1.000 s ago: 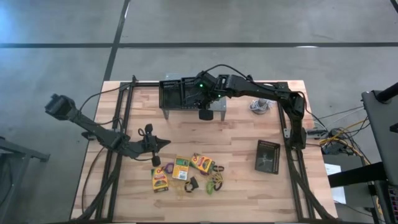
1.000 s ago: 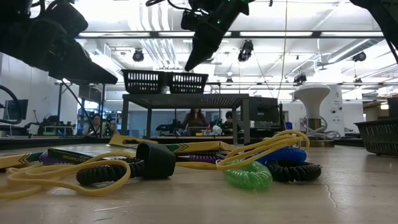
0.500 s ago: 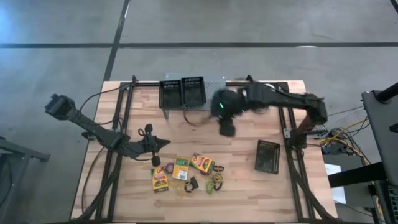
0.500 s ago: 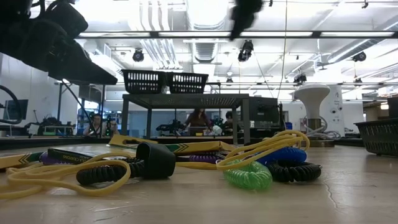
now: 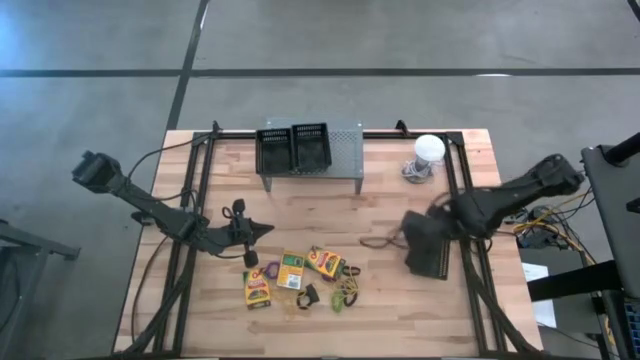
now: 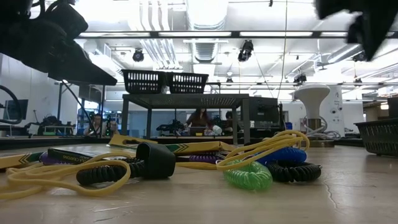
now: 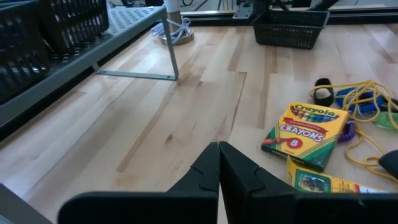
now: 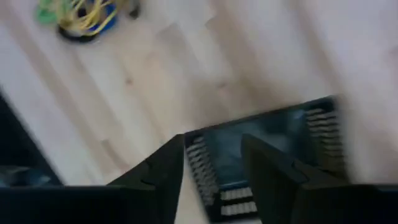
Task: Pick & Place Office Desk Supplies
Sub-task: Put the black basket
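On the pale wooden table, my right gripper hangs fingers spread over the black mesh tray. My left gripper, fingers pressed together, waits near the supplies. Three yellow-and-green crayon boxes lie flat at the table's front: the two left ones run front-to-back, the third slants. Beside them tangle the thin coloured rubber bands and one small black clip.

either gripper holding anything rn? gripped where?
Nothing held. Left gripper is shut on nothing, above bare table. Right gripper is open, empty, over the black basket.
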{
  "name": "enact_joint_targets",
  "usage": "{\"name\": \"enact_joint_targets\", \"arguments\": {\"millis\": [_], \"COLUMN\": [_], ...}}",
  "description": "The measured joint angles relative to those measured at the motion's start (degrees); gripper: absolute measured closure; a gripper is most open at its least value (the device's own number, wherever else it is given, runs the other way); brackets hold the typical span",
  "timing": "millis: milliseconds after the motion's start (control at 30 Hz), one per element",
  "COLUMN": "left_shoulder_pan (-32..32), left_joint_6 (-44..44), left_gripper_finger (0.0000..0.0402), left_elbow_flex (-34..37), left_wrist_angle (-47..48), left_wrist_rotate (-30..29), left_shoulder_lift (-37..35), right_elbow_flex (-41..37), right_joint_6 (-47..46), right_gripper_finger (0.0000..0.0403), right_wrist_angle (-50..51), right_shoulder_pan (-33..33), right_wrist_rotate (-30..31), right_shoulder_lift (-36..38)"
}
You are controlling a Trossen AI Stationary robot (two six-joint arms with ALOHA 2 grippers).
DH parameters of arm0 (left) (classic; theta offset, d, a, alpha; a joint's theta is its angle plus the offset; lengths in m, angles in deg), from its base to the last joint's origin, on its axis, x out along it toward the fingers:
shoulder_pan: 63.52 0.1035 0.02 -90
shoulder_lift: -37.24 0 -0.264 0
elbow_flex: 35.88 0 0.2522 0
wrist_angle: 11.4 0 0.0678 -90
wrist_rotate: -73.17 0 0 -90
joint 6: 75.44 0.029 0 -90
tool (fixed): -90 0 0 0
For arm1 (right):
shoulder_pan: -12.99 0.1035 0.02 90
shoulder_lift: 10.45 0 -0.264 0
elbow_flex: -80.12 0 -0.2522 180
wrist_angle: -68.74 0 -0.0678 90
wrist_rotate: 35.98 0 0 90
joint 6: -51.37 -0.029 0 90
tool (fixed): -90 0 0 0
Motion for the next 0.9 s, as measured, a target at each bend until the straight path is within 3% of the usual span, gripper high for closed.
{"name": "enact_joint_targets", "arguments": {"millis": [167,367,533,700,900], "left_shoulder_pan": [0.3,1.5,3.7,5.6,6.0], "left_joint_6": [1.4,6.1,8.9,9.3,9.3], "left_gripper_finger": [0.0396,0.0396,0.0396,0.0396,0.0396], "left_elbow_flex": [0.0,0.0,0.0,0.0,0.0], "left_wrist_angle": [0.0,-0.4,-1.1,-1.2,-1.2], "left_wrist_rotate": [-3.9,-5.7,-6.1,-6.1,-6.1], "left_shoulder_lift": [0.0,0.0,0.0,0.0,0.0], "right_elbow_flex": [-10.7,-17.9,-19.8,-19.0,-16.5], "right_joint_6": [-7.9,-16.9,-18.9,-16.2,-11.3], "right_gripper_finger": [0.0193,0.0176,0.0185,0.0203,0.0262], "right_wrist_angle": [-12.0,-15.6,-20.4,-18.2,-14.7], "right_shoulder_pan": [8.9,16.9,19.8,19.7,19.3], "right_wrist_rotate": [-0.2,0.4,0.4,0.6,1.8], "right_shoulder_lift": [4.8,3.3,-0.6,-5.8,-10.7]}}
